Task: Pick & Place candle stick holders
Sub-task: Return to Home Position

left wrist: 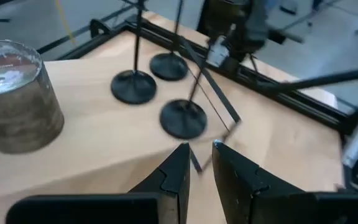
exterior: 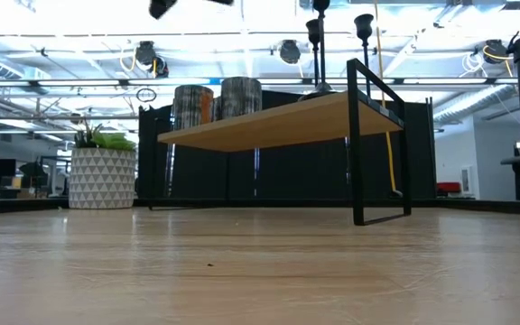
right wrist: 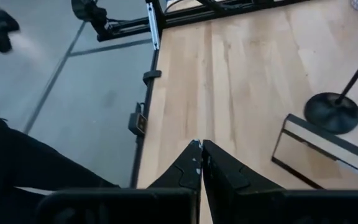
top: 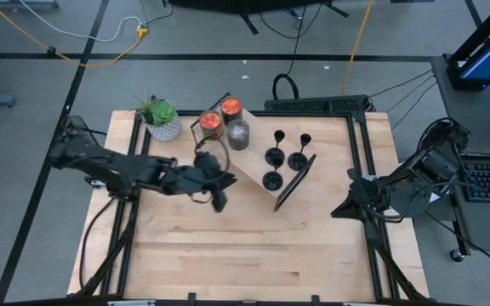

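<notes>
I have three candle stick holders standing upright on the right half of the shelf, in the upper middle of the high view, two side by side and the third just below them toward the shelf's lower edge. Three candles sit grouped on the shelf's left half. The left tool hangs above the table just left of centre, beside the shelf's lower left edge, and its fingers stand a narrow gap apart with nothing between them. From that tool the holders lie to the right and slightly up in the high view, the lowest one nearest. In the left wrist view its round base is just beyond the fingertips. The stems run vertical, so I judge any grasp would have to come in level from the side, across the stem. The right tool is pressed closed and empty, raised by the table's right edge, farther from the holders than the left. With every holder on the shelf, I take the placing as done and only the left arm's trip home as outstanding
</notes>
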